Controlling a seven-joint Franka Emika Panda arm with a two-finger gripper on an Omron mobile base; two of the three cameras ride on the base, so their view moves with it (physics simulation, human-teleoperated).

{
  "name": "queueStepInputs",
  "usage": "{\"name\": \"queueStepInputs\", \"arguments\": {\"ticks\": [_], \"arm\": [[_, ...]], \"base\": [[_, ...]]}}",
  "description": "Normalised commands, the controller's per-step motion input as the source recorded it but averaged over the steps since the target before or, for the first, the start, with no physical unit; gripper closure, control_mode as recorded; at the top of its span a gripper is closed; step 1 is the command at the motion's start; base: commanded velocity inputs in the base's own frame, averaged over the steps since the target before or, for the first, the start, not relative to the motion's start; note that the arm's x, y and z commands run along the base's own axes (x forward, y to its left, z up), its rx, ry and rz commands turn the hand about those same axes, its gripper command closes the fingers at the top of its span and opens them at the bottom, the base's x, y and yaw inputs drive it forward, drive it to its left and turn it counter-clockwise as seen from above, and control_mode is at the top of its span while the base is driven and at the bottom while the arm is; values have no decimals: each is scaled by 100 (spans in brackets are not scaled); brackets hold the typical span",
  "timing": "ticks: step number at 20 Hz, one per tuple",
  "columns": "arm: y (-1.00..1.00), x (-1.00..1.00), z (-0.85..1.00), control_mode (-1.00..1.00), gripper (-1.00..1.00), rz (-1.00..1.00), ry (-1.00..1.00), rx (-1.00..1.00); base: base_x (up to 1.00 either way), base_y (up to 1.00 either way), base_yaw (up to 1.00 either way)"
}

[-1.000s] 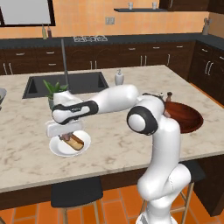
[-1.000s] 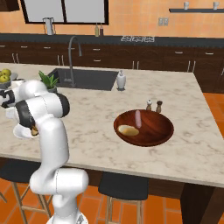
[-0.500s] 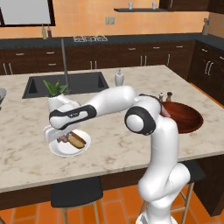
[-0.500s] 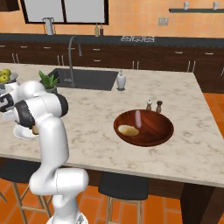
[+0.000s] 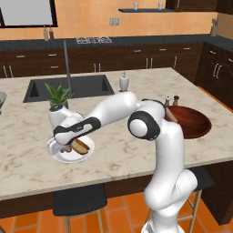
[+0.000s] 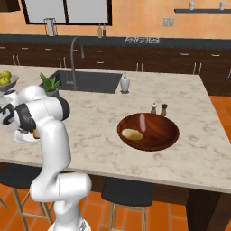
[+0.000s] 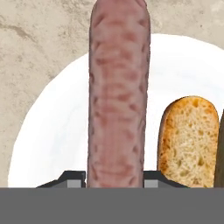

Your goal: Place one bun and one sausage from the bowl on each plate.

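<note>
While you watch the hand view, note these:
gripper (image 7: 114, 186): jaws partly closed on the sausage (image 7: 117, 92), which runs toward 12 o'clock over the white plate (image 7: 52, 131).
bun (image 7: 188, 140): on that plate, at 3 o'clock of the sausage, just beside it.
bowl (image 6: 166, 135): well apart on the counter (image 6: 99, 131); you see a second bun (image 6: 131, 134) and a second sausage (image 6: 142, 121) inside.

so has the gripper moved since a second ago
Yes. In the left base view the gripper has dropped towards the white plate, away from the potted plant, with the sausage between its fingers.
</note>
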Motion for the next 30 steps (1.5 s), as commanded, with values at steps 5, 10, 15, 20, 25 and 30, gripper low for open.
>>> {"name": "queueStepInputs", "arguments": {"ticks": [5, 10, 15, 20, 25, 30], "arm": [[8, 0, 0, -100, 100, 0, 0, 0], [0, 0, 0, -100, -100, 0, 0, 0], [0, 0, 0, -100, -100, 0, 0, 0], [0, 0, 0, -100, -100, 0, 0, 0], [0, -80, 20, -100, -100, -8, -19, 0], [-19, -52, 92, -100, -100, -20, -6, 0]], "base": [[0, 0, 0], [0, 0, 0], [0, 0, 0], [0, 0, 0], [0, 0, 0], [0, 0, 0]]}}
